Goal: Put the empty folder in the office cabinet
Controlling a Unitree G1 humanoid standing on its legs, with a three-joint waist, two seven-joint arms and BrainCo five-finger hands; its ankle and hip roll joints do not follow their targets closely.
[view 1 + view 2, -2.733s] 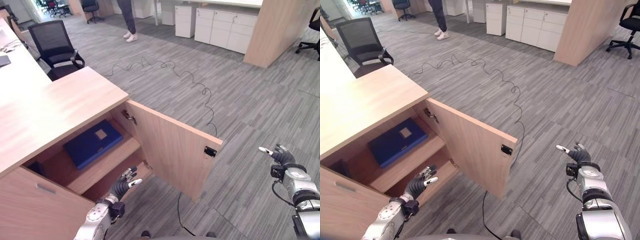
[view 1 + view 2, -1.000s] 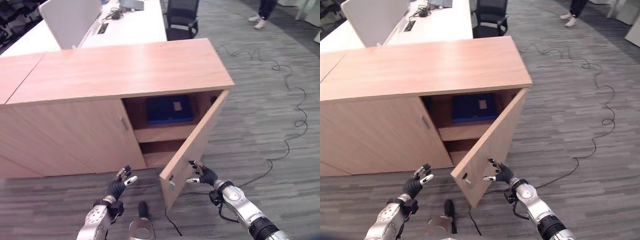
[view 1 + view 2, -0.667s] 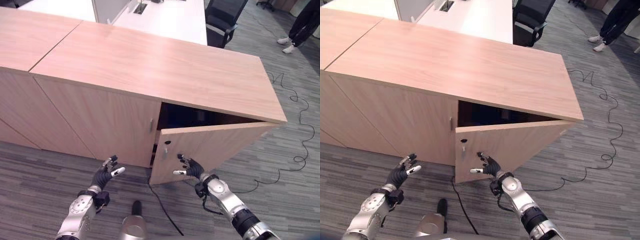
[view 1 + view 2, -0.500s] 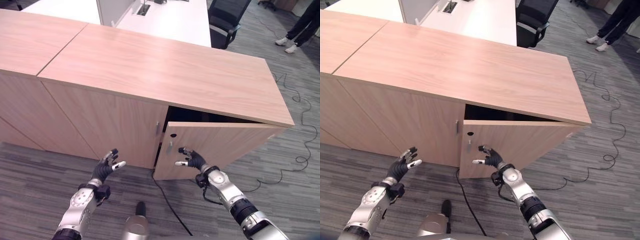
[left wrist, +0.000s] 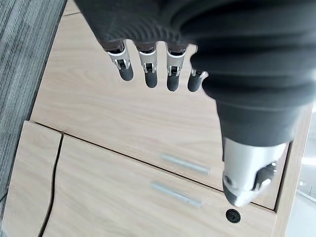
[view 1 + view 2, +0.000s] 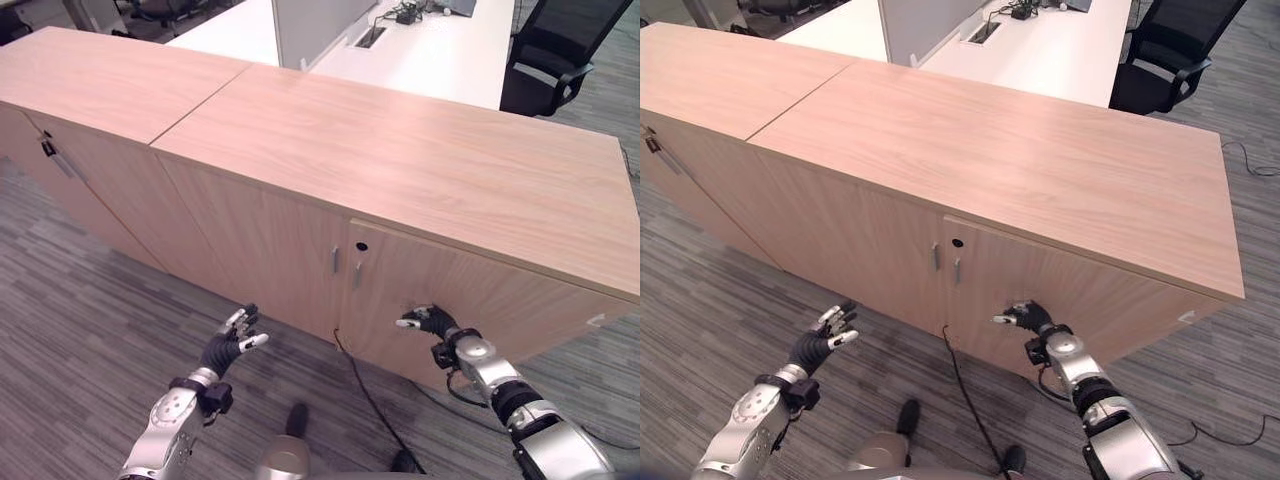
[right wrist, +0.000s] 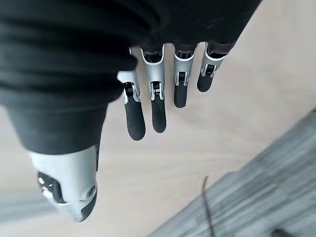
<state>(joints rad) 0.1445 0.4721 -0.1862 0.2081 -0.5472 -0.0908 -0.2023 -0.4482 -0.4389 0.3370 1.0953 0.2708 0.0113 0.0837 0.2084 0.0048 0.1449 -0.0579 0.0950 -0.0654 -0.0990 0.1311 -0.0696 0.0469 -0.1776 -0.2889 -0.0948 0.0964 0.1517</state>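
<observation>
Grey carpet (image 6: 90, 300) runs under the long wooden office cabinet (image 6: 400, 170), with a white desk (image 6: 420, 45) and a black chair (image 6: 560, 50) behind it. My right hand (image 6: 432, 322) has its fingers straight at the right-hand door (image 6: 480, 290), near or touching its face, which looks almost flush. My left hand (image 6: 228, 347) hangs spread and empty above the carpet. I see no folder outside; I judge it is inside, so only seating the door fully remains.
</observation>
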